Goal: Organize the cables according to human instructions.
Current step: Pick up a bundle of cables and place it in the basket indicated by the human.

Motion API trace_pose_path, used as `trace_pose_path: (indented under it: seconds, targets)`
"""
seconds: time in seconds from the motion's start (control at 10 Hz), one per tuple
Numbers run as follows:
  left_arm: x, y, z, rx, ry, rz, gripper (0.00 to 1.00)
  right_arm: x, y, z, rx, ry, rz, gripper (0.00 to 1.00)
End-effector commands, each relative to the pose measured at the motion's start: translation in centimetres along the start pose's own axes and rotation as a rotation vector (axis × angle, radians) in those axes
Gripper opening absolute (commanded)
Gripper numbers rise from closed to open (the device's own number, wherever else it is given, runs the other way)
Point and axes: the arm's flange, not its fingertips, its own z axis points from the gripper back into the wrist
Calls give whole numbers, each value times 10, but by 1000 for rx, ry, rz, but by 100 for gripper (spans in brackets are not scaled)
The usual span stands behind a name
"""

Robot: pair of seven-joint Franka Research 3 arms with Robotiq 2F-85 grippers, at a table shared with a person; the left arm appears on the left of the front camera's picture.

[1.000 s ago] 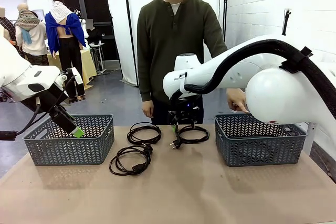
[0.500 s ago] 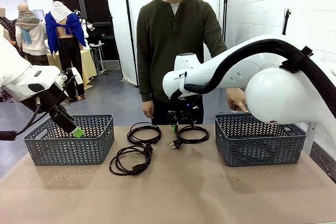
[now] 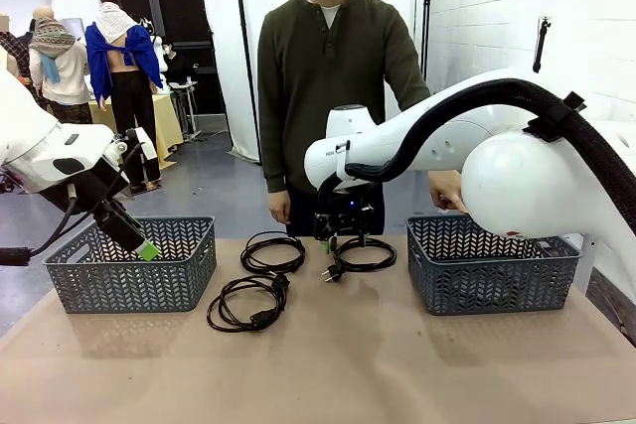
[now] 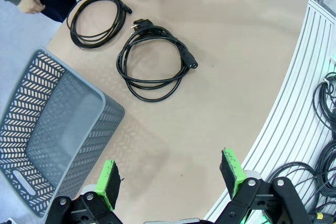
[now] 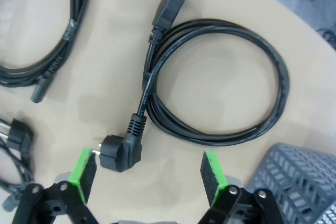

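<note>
Three cables lie coiled on the brown table. One coil (image 3: pixel 260 320) is nearest me, one (image 3: pixel 260 267) sits behind it, and one (image 3: pixel 390 255) lies to the right. My right gripper (image 3: pixel 338 236) hangs open just above that right coil. In the right wrist view its green pads (image 5: pixel 84 171) stand either side of the angled plug (image 5: pixel 121 153) of the black coil (image 5: pixel 220 137). My left gripper (image 3: pixel 141 245) is open and holds nothing, above the table on the near side of the left basket (image 3: pixel 189 280). From its wrist view (image 4: pixel 170 179) I see two coils (image 4: pixel 152 82) (image 4: pixel 97 43) farther off.
Grey mesh baskets stand at the left (image 4: pixel 52 135) and right (image 3: pixel 492 285) of the table. A person stands at the far edge, one hand (image 3: pixel 447 189) over the right basket and the other (image 3: pixel 279 208) hanging down. Cords hang beyond the table's side (image 4: pixel 323 93).
My right arm has edged slightly to the left above the right coil. The left arm and the cables have not moved.
</note>
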Motion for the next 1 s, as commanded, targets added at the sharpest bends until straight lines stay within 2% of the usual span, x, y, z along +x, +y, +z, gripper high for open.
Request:
trace_pose_path:
  seconds: [0.0,0.4,0.9]
  targets:
    - [0,2,-1,9,-7,-2,100,14,-1,-2,-29,4,-55,100]
    - [0,2,-1,9,-7,-2,100,27,-3,-16,-58,-7,-113,100]
    - [0,2,-1,9,-7,-2,100,36,-8,-32,-74,27,-136,100]
